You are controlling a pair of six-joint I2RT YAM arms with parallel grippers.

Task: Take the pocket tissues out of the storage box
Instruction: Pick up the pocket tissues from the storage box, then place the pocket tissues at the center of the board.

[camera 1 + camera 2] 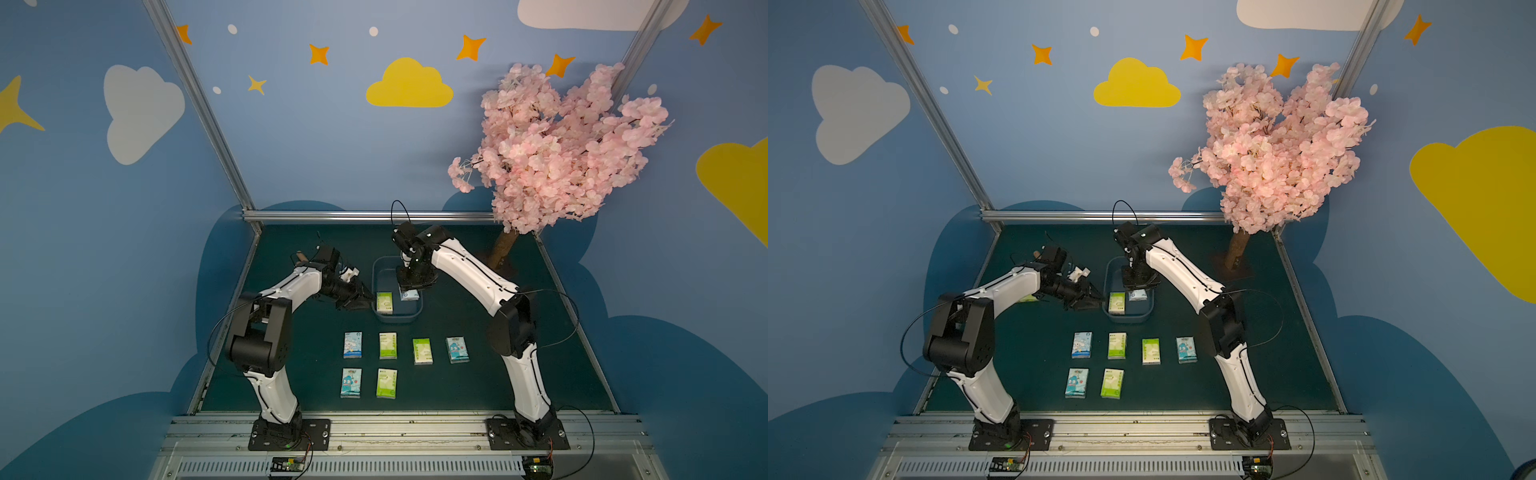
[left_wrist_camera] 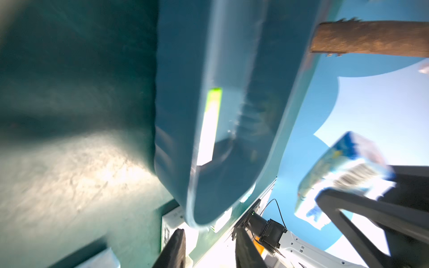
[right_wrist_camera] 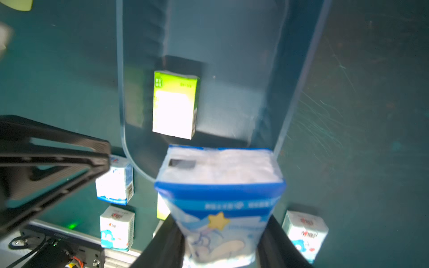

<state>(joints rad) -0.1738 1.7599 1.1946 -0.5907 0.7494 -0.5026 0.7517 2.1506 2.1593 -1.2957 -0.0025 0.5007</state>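
One blue pack (image 3: 220, 208) was pinched in the right tool (image 1: 410, 291), held up over the right half of the box (image 1: 399, 318). One green pack (image 1: 384, 302) lay flat inside the box, on its left. The left tool (image 1: 365, 300) was pressed together, its tip right at the box's left rim. Six more packs (image 1: 388, 345) lay on the tabletop (image 1: 469, 390) near the box, in rows of four and two.

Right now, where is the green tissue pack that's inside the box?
In both top views the green pack lies flat in the storage box's near left corner, left of the blue pack held in the right arm's fingers.
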